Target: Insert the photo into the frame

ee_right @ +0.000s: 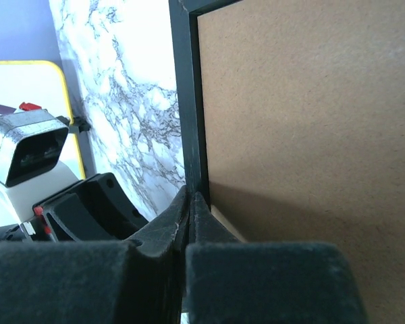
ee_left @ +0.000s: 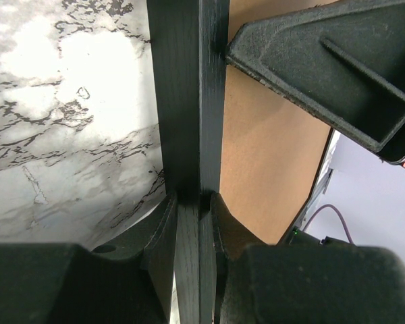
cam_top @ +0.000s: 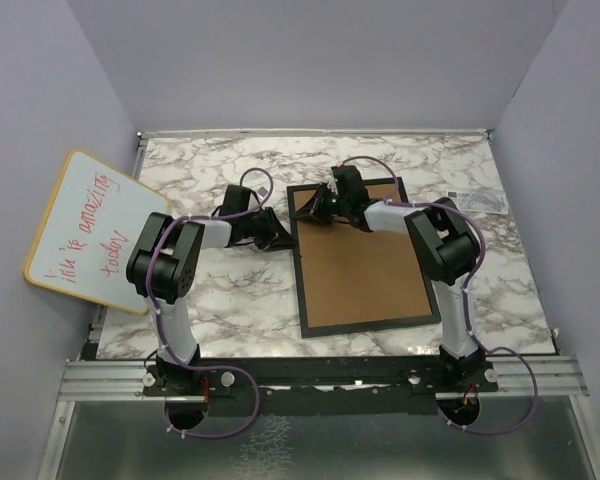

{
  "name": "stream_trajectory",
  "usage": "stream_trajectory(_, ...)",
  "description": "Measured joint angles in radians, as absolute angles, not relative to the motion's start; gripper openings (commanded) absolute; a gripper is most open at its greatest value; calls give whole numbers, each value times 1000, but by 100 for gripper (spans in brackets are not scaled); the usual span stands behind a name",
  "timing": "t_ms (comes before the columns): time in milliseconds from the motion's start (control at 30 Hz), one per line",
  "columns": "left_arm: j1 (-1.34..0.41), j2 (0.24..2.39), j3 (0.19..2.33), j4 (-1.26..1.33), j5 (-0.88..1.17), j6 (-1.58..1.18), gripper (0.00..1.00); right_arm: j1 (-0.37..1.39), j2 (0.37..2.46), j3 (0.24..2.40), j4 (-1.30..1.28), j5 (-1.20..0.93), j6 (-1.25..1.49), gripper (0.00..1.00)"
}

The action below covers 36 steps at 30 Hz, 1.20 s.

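left gripper [ee_left: 194, 199]: jaws narrowed onto the left rail of the frame [ee_left: 189, 101], one finger on each side of the rail, both touching it
outer left finger: over the marble table [ee_left: 67, 101]
inner left finger: over the brown backing board [ee_left: 270, 155]
right gripper [ee_right: 191, 197]: jaws almost together, only a thin gap, at the same black rail of the frame [ee_right: 183, 101] nearer its far corner
ahead of right jaws: rail runs straight away to the frame corner, backing board [ee_right: 310, 121] to its right, table [ee_right: 128, 88] to its left
left of right jaws: left gripper body close by, yellow-rimmed whiteboard [ee_right: 20, 84] behind it
ahead of left jaws: a finger [ee_left: 324, 61] of the right gripper, above the board, just past the rail
frame [cam_top: 298, 280]: lying on the table [cam_top: 210, 170], backing board [cam_top: 365, 270] facing up, inside the black rim
gripper spacing, top view: left gripper [cam_top: 277, 235] and right gripper [cam_top: 320, 210] near each other on the frame's left side, right one farther up
whiteboard [cam_top: 90, 225]: well apart from both jaws, at the table's left edge, red handwriting on it
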State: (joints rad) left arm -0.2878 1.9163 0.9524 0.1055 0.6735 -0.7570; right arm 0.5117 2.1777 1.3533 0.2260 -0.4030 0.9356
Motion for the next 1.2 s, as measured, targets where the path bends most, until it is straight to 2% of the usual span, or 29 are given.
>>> stream_trajectory(400,-287,1918,953,107,677,-757,7,500,2177,1307,302,-442,937,1)
stream_trajectory(1200,-286,1919,954,105,677,-757,6,495,2177,1317,254,-433,939,1)
